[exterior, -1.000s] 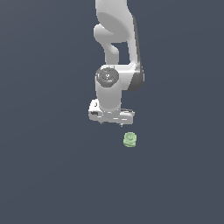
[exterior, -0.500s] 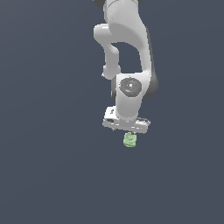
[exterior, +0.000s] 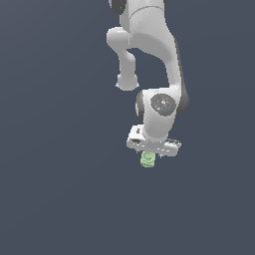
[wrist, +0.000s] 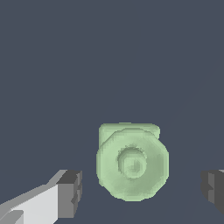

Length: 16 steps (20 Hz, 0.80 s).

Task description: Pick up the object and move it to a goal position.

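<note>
Your claw is above the object, which is sitting on the desk below wide-open, empty fingers; you still have to come down before you close.

Sim render, not a real room: flat, even dark slate-blue ground fills both views, w/ no walls, furniture, horizon or texture to mark a home, lab or shop. White robot arm is smooth, shaded like a 3D model. Small pale green cylinder looks blocky & faceted, esp. in wrist view, where its ringed top is a coarse polygon. Tool fingertips are plain grey blocks w/ hard low-poly edges.
</note>
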### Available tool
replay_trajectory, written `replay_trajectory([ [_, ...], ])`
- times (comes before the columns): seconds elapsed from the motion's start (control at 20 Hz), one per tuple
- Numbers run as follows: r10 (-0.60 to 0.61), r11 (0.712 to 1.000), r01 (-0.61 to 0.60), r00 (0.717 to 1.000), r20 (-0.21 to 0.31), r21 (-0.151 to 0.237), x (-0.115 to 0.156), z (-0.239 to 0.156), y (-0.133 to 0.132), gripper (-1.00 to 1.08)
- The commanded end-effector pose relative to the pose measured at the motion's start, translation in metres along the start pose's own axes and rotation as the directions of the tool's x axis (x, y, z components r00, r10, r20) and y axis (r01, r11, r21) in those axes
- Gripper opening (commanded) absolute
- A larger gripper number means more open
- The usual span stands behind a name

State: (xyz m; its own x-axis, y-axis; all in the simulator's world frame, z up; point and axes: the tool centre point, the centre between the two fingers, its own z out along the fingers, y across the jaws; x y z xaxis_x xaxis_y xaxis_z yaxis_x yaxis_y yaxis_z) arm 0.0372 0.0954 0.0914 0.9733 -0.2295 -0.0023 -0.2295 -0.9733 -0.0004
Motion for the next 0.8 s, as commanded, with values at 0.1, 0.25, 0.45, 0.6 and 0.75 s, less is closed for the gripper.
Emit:
replay_trajectory([
  [0.1, 0.001, 1.000, -0.001, 1.000, -0.001, 0.000, 0.000, 0.001, -0.001, 1.00],
  [0.25, 0.001, 1.000, -0.001, 1.000, -0.001, 0.000, 0.000, 0.006, -0.001, 1.00],
  [0.45, 0.002, 1.000, -0.002, 1.000, -0.002, 0.000, 0.000, 0.024, -0.001, 1.00],
  [0.6, 0.003, 1.000, -0.003, 1.000, -0.002, 0.000, -0.001, 0.040, -0.001, 1.00],
  [0.75, 0.003, 1.000, -0.003, 1.000, -0.002, 0.000, 0.000, 0.049, -0.002, 1.00],
])
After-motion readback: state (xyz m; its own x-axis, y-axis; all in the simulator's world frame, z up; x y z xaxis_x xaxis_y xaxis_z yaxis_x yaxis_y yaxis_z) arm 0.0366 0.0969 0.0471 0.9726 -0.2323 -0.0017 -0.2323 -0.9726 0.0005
